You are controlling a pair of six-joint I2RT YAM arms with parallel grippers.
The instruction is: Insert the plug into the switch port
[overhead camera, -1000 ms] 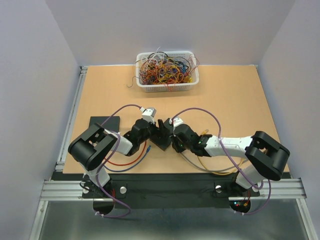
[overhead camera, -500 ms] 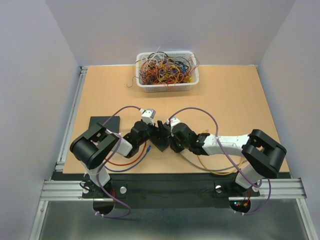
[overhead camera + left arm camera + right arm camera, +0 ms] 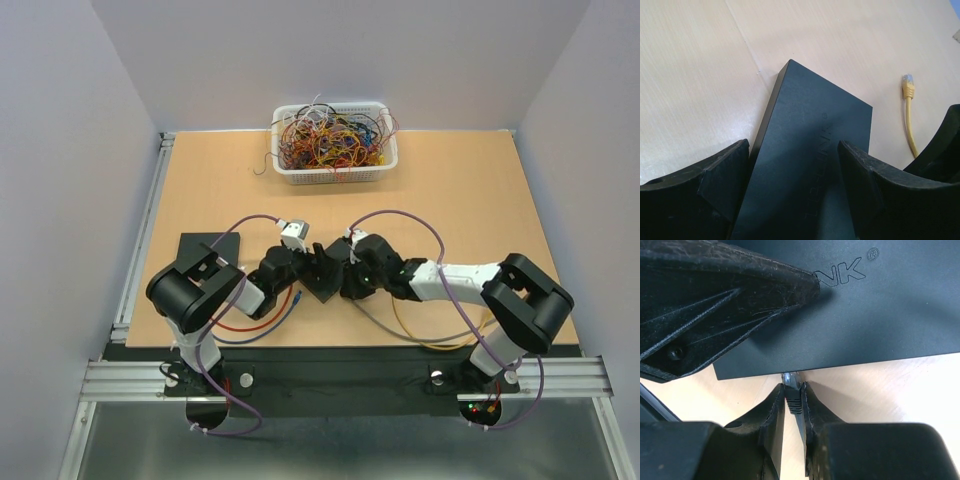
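The right claw (image 3: pixel 792 401), clenched on the plug (image 3: pixel 791 392), has crept toward 10 o'clock. The plug tip now meets the edge of the box (image 3: pixel 880 315), which the left claw (image 3: pixel 792 146) grasps. Insertion seems near.

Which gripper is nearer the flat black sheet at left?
Left: left gripper clamps the flat black box right of the sheet; right gripper, pinching the small plug, is beyond it.
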